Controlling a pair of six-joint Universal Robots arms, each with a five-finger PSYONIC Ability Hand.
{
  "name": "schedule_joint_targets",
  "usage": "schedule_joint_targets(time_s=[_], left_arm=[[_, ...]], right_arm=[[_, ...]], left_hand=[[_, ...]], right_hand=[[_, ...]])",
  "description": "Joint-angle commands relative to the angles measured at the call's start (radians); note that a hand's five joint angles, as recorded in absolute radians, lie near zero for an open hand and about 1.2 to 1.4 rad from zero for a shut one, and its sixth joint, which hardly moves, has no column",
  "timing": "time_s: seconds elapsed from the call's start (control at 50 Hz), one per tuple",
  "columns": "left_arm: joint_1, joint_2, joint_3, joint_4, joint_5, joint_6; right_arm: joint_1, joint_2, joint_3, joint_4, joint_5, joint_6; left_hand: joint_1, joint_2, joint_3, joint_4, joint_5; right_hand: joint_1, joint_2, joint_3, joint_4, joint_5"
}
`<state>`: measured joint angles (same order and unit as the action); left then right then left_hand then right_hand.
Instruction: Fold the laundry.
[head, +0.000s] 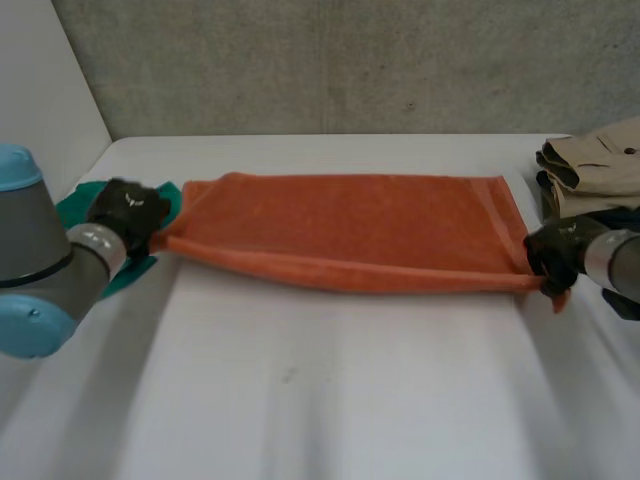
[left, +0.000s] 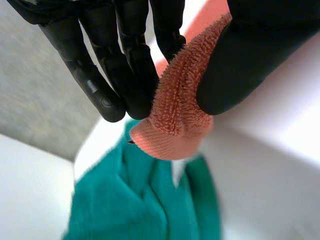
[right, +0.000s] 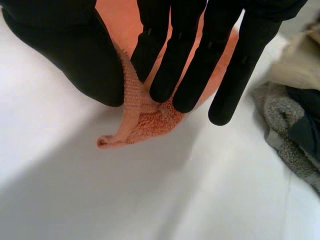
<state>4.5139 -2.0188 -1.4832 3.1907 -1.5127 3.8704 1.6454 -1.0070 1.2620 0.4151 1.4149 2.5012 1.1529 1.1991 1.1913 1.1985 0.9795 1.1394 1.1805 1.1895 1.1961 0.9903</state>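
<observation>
Your left hand (head: 128, 212) and right hand (head: 553, 252) each pinch a near corner of the orange terry towel (head: 350, 225); grips look shallow, so extra tension could pop one loose.

Lab-like bench: white table (head: 300, 400), bare concrete wall (head: 350, 60).

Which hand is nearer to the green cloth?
Left. The left hand pinches a corner of the orange towel right above the green cloth; the right hand pinches the opposite end, beside the beige clothes.
</observation>
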Motion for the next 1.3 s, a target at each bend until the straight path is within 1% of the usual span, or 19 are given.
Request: schedule_joint_targets(time_s=[0.02,0.04,0.06,0.12,0.26,0.4,0.48,0.6,0.8,0.82,0.84,0.86,0.88,0.92,1.02,1.08,1.14,1.2,1.3], left_arm=[[0.042,0.08,-0.118,-0.294,-0.018,0.171],[0.047,0.077,-0.132,-0.349,-0.017,0.205],[0.05,0.072,-0.135,-0.377,-0.015,0.222],[0.054,0.043,-0.121,-0.428,-0.011,0.259],[0.039,-0.049,0.043,-0.364,-0.021,0.225],[-0.01,-0.167,0.306,-0.275,-0.026,0.112],[-0.032,-0.247,0.423,-0.209,-0.034,0.087],[-0.064,-0.392,0.599,-0.15,-0.058,0.101],[-0.079,-0.586,0.862,-0.14,-0.11,0.143],[-0.084,-0.595,0.873,-0.137,-0.109,0.141],[-0.093,-0.609,0.889,-0.134,-0.101,0.135],[-0.099,-0.615,0.896,-0.129,-0.095,0.132],[-0.105,-0.62,0.9,-0.123,-0.093,0.129],[-0.122,-0.617,0.903,-0.106,-0.089,0.121],[-0.137,-0.56,0.864,-0.083,-0.11,0.086],[-0.133,-0.508,0.802,-0.075,-0.132,0.054],[-0.124,-0.444,0.72,-0.072,-0.135,0.025],[-0.119,-0.402,0.657,-0.065,-0.123,0.001],[-0.113,-0.333,0.525,-0.041,-0.07,-0.048]], right_arm=[[-0.052,-0.12,0.166,0.307,0.031,-0.603],[-0.058,-0.127,0.183,0.354,0.057,-0.695],[-0.059,-0.127,0.188,0.358,0.07,-0.712],[-0.055,-0.114,0.168,0.326,0.091,-0.667],[-0.016,-0.038,0.074,0.252,0.087,-0.596],[0.017,0.059,-0.09,0.012,0.076,-0.483],[0.031,0.113,-0.15,-0.133,0.073,-0.453],[0.05,0.214,-0.232,-0.337,0.044,-0.456],[0.063,0.392,-0.384,-0.518,0.035,-0.447],[0.065,0.407,-0.397,-0.53,0.038,-0.444],[0.074,0.439,-0.421,-0.553,0.045,-0.441],[0.079,0.456,-0.437,-0.565,0.055,-0.437],[0.085,0.47,-0.446,-0.578,0.062,-0.441],[0.086,0.481,-0.464,-0.604,0.091,-0.432],[0.085,0.414,-0.429,-0.581,0.14,-0.345],[0.074,0.309,-0.351,-0.492,0.141,-0.208],[0.047,0.196,-0.264,-0.339,0.098,-0.078],[0.015,0.131,-0.189,-0.183,0.03,-0.024],[-0.045,0.1,-0.09,-0.041,-0.004,-0.074]], left_hand=[[0.243,0.197,0.205,0.198,0.242],[0.243,0.197,0.205,0.198,0.242],[0.243,0.197,0.205,0.198,0.242],[0.243,0.197,0.205,0.198,0.242],[0.243,0.197,0.205,0.198,0.242],[0.243,0.197,0.205,0.198,0.242],[0.243,0.197,0.205,0.198,0.242],[0.243,0.197,0.205,0.198,0.242],[0.243,0.197,0.205,0.198,0.242],[0.243,0.197,0.205,0.198,0.242],[-0.329,-0.375,-0.367,-0.375,-0.33],[-0.747,-0.794,-0.786,-0.793,-0.748],[-0.978,-1.025,-1.017,-1.024,-0.979],[-0.978,-1.025,-1.017,-1.024,-0.979],[-0.978,-1.025,-1.017,-1.024,-0.979],[-0.978,-1.025,-1.017,-1.024,-0.979],[-0.978,-1.025,-1.017,-1.024,-0.979],[-0.978,-1.025,-1.017,-1.024,-0.979],[-0.978,-1.025,-1.017,-1.024,-0.979]], right_hand=[[0.257,0.216,0.207,0.2,0.231],[0.257,0.216,0.207,0.2,0.231],[0.257,0.216,0.207,0.2,0.231],[0.257,0.216,0.207,0.2,0.231],[0.257,0.216,0.207,0.2,0.231],[0.257,0.216,0.207,0.2,0.231],[0.257,0.216,0.207,0.2,0.231],[0.257,0.216,0.207,0.2,0.231],[0.257,0.216,0.207,0.2,0.231],[0.207,0.166,0.157,0.15,0.182],[-0.79,-0.831,-0.84,-0.847,-0.816],[-0.965,-1.006,-1.015,-1.022,-0.99],[-0.965,-1.006,-1.015,-1.022,-0.99],[-0.965,-1.006,-1.015,-1.022,-0.99],[-0.965,-1.006,-1.015,-1.022,-0.99],[-0.965,-1.006,-1.015,-1.022,-0.99],[-0.965,-1.006,-1.015,-1.022,-0.99],[-0.965,-1.006,-1.015,-1.022,-0.99],[-0.965,-1.006,-1.015,-1.022,-0.99]])
